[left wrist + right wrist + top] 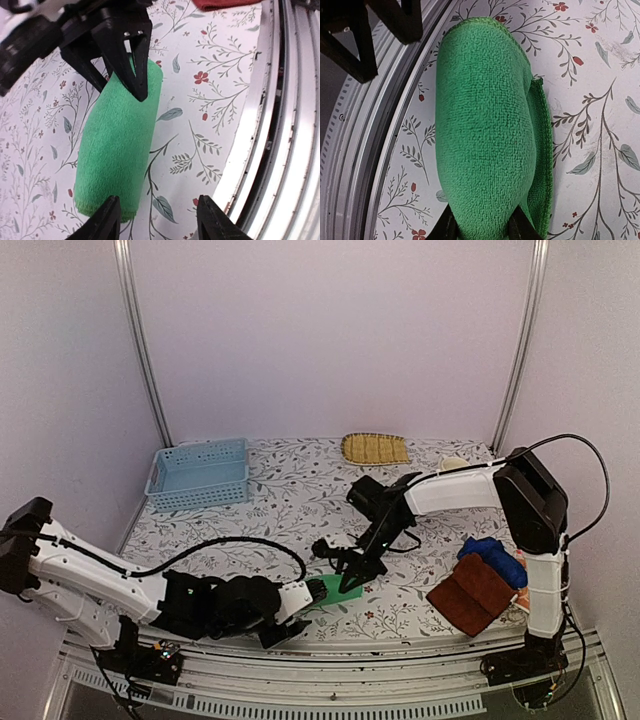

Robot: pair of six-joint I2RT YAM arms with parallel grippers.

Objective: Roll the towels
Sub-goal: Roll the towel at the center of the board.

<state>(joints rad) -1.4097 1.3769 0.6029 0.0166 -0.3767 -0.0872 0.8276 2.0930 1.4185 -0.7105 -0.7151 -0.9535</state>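
Though rolled — green towel (485, 125) in right gripper (482, 227)

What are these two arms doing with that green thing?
Two robot arms are rolling towels. The green towel lies rolled up near the front edge of the table. The right gripper pinches one end, while the left gripper is open at the other end. A brown towel and a blue towel lie to the right.

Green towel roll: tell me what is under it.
The green towel roll lies on the floral table cover. Its own flat loose edge pokes out from beneath along one side. How far that edge runs under the roll is hidden.
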